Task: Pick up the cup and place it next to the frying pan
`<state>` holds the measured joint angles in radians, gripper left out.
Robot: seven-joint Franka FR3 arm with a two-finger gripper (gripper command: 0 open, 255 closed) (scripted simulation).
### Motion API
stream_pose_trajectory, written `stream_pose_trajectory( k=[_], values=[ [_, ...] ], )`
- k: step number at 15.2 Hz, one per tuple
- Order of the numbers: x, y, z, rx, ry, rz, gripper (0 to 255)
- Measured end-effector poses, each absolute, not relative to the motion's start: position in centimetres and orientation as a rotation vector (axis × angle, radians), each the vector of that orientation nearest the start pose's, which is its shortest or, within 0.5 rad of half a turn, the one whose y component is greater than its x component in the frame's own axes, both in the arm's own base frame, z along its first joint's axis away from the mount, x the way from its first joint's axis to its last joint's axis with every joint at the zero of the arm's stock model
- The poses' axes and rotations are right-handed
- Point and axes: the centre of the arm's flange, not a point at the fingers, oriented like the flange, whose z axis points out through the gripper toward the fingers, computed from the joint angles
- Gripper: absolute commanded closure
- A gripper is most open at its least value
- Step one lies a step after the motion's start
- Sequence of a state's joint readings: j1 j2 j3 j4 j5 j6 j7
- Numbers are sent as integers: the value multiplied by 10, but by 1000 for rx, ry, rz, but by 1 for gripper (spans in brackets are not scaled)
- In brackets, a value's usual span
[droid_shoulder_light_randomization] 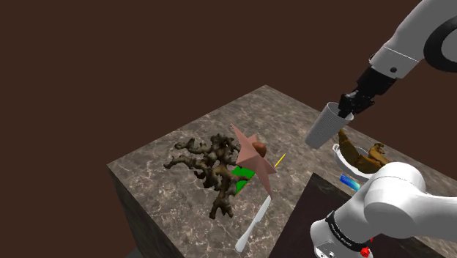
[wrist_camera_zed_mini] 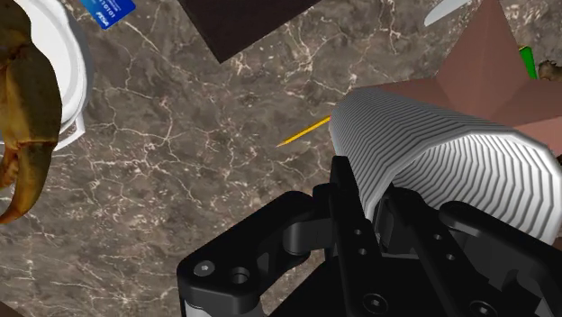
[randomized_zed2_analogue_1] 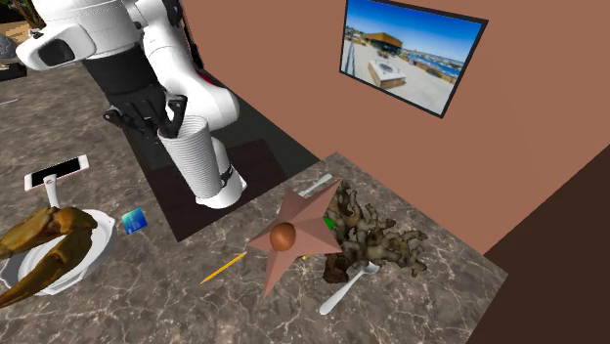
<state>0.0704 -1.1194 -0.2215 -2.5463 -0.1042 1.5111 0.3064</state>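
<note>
**Cup lifted, not yet set down**

In the upper right of the shoulder view, the black gripper [droid_shoulder_light_randomization: 346, 110] is clenched on the rim of a ribbed white cup [droid_shoulder_light_randomization: 322, 126]. The cup hangs tilted in the air above the marble counter [droid_shoulder_light_randomization: 293, 121]. The pick-up looks done, and the placing is left. Just below the cup, right of centre, sits a white round vessel [droid_shoulder_light_randomization: 341, 160] holding a brown claw-like shape, probably the frying pan. A pink star-shaped object [droid_shoulder_light_randomization: 253, 157] lies at centre.

One cup [droid_shoulder_light_randomization: 324, 124], one bowl [randomized_zed2_analogue_1: 98, 235], one crab [randomized_zed2_analogue_1: 39, 235], one pencil [randomized_zed2_analogue_1: 224, 267], one star [randomized_zed2_analogue_1: 305, 233].
</note>
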Motion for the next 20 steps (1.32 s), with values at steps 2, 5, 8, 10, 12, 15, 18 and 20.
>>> stream_pose_trajectory(
  k=[2, 5, 8, 10, 12, 15, 18, 20],
  values=[
    [215, -92, 566, -2989, 530, -90, 255],
    [210, -133, 565, -2989, 529, -90, 255],
    [207, -173, 561, -2988, 530, -90, 255],
    [206, -199, 555, -2989, 529, -90, 255],
    [204, -227, 554, -2989, 529, -90, 255],
    [202, -264, 547, -2988, 528, -90, 255],
    [201, -305, 540, -2989, 528, -90, 255],
    [200, -330, 541, -2989, 528, -89, 255]
  ],
)
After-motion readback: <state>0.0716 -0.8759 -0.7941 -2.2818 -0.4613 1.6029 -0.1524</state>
